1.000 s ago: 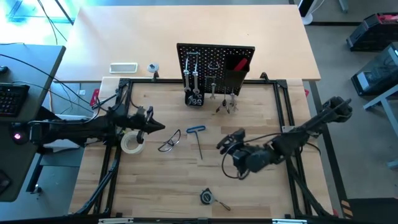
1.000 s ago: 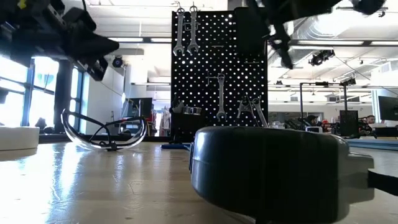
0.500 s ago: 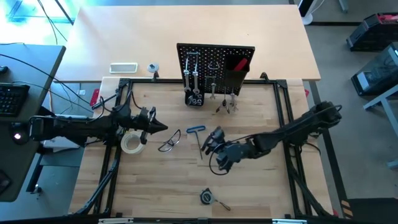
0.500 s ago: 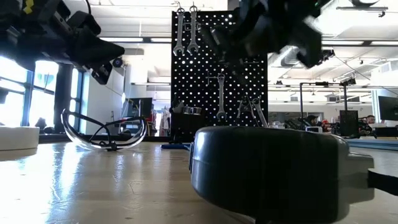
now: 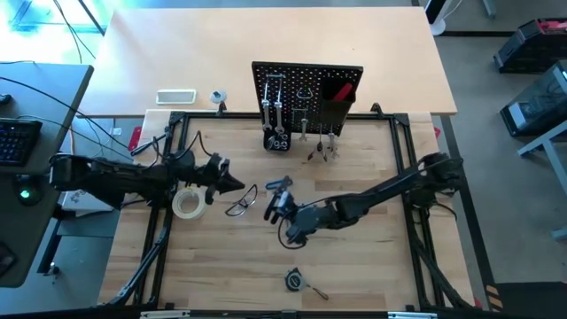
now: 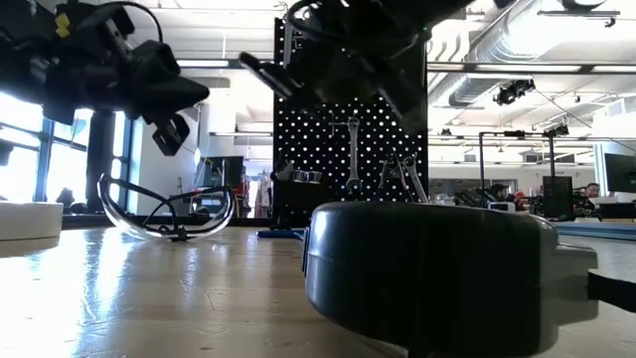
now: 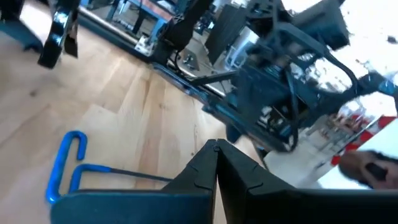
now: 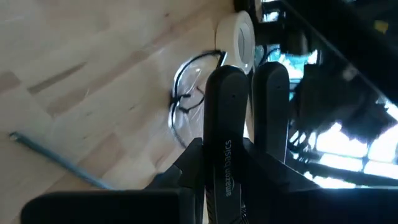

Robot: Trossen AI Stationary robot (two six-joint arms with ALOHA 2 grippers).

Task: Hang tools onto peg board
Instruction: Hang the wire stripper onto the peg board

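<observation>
The blue-handled hex key (image 5: 282,182) lies flat on the wooden table; its handle (image 7: 67,167) also shows in the left wrist view. Clear glasses (image 5: 241,202) and a pale tape roll (image 5: 186,204) lie to its left. My right gripper (image 5: 272,205) hovers over the hex key, pointing toward the glasses (image 8: 188,93). Its fingers stand a narrow gap apart with a black-handled tool held between them (image 8: 249,99). My left gripper (image 5: 233,184) hangs shut just above the glasses, touching nothing (image 7: 216,163). The black peg board (image 5: 307,93) stands at the back with wrenches (image 5: 273,111) and pliers (image 5: 324,147) hanging on it.
A dark tape measure (image 5: 295,281) lies near the table's front edge and fills the low view's foreground (image 6: 427,278). A black metal frame (image 5: 403,159) borders the work area. Bare wood lies to the right of the hex key and in front of the glasses.
My right gripper has swept toward the table's left and come lower, rolling about its own axis, from the open middle of the table to above the hex key. My left gripper has crept a little to the right and down toward the glasses, still shut.
</observation>
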